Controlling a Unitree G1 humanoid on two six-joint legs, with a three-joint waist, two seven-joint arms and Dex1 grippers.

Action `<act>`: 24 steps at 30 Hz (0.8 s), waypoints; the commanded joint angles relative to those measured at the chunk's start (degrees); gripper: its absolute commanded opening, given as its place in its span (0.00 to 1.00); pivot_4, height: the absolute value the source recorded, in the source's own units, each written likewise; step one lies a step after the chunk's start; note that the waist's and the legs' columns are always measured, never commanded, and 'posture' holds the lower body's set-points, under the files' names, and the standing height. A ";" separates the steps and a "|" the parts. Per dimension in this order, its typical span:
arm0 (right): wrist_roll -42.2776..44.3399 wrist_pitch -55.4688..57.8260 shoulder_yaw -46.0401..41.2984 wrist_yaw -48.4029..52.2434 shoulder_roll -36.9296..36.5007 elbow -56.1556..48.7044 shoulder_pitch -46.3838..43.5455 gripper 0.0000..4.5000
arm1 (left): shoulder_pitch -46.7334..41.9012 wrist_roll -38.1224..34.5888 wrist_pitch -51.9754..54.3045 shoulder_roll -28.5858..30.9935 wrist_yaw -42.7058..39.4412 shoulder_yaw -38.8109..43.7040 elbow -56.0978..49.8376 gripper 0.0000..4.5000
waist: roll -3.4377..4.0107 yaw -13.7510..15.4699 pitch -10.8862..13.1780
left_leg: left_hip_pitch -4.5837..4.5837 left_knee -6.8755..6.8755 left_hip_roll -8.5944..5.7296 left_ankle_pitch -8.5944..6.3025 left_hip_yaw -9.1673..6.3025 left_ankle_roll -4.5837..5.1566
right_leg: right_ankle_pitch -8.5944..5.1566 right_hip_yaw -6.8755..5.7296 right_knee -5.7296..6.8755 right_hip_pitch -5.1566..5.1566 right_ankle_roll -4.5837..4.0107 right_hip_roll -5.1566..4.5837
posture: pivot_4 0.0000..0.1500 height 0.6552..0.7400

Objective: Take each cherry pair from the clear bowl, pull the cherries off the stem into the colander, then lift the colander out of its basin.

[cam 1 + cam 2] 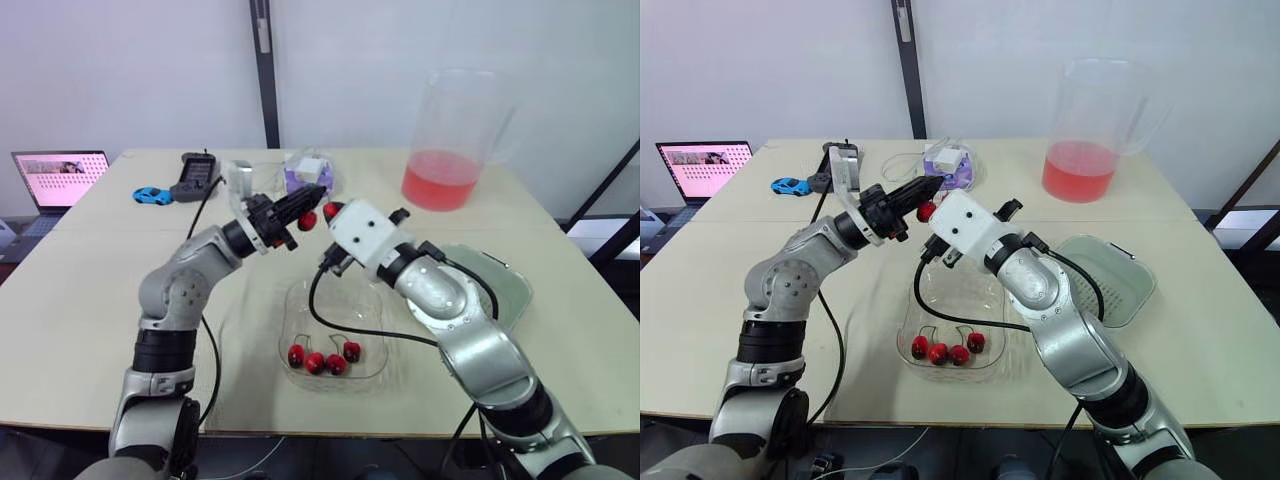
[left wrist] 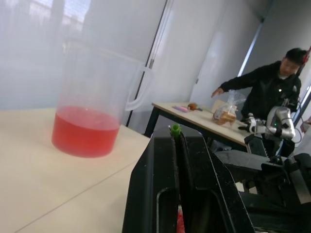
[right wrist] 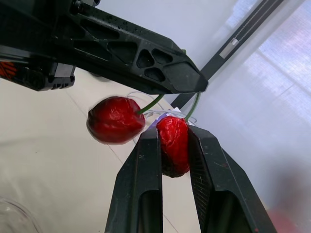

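Above the table's middle, my left gripper (image 1: 308,200) is shut on the green stem (image 2: 175,129) of a cherry pair. One red cherry (image 3: 115,120) hangs free from that stem. The other cherry (image 3: 174,145) is clamped between the fingers of my right gripper (image 3: 174,135), right under the left fingertips. Below them lies the clear bowl (image 1: 298,312) with several stemmed cherries (image 1: 320,361) at its near side. The pale green colander (image 1: 1110,270) sits in its basin to the right, partly hidden behind my right arm.
A big clear pitcher (image 1: 445,150) with red liquid stands at the back right. A laptop (image 1: 60,180), blue toy car (image 1: 152,195), black device (image 1: 195,178) and purple box (image 1: 305,172) line the far side. A person (image 2: 272,82) stands at another table.
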 commanded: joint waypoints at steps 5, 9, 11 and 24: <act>-1.58 -0.08 -1.43 1.05 0.56 -3.20 0.04 0.10 | -1.50 -0.32 -1.32 -0.41 -0.57 0.61 -0.83 0.00 | 0.00 -0.01 0.00 | 0.00 0.00 0.00 0.00 0.00 0.00 | 0.00 0.00 0.00 0.00 0.00 0.00 | 1.00 0.92; -2.11 0.06 -1.42 1.44 0.73 -3.39 0.15 0.10 | -1.39 -0.28 -0.74 -0.34 -0.41 0.30 -1.11 0.00 | 0.00 -0.01 0.00 | 0.00 0.00 0.00 0.00 0.00 0.00 | 0.00 0.00 0.00 0.00 0.00 0.00 | 1.00 0.92; -2.27 0.11 -1.44 1.57 0.77 -3.46 0.18 0.10 | -1.04 -0.35 -1.12 -0.67 0.13 0.63 -1.60 0.06 | 0.00 -0.01 0.00 | 0.00 0.00 0.00 0.00 0.00 0.00 | 0.00 0.00 0.00 0.00 0.00 0.00 | 1.00 0.92; -3.08 0.07 -1.74 2.43 1.30 -3.06 0.52 0.10 | -1.30 -2.53 -2.89 -2.15 -0.30 2.17 -2.40 0.42 | 0.00 0.00 0.00 | 0.00 0.00 0.00 0.00 0.00 0.00 | 0.00 0.00 0.00 0.00 0.00 0.00 | 1.00 0.92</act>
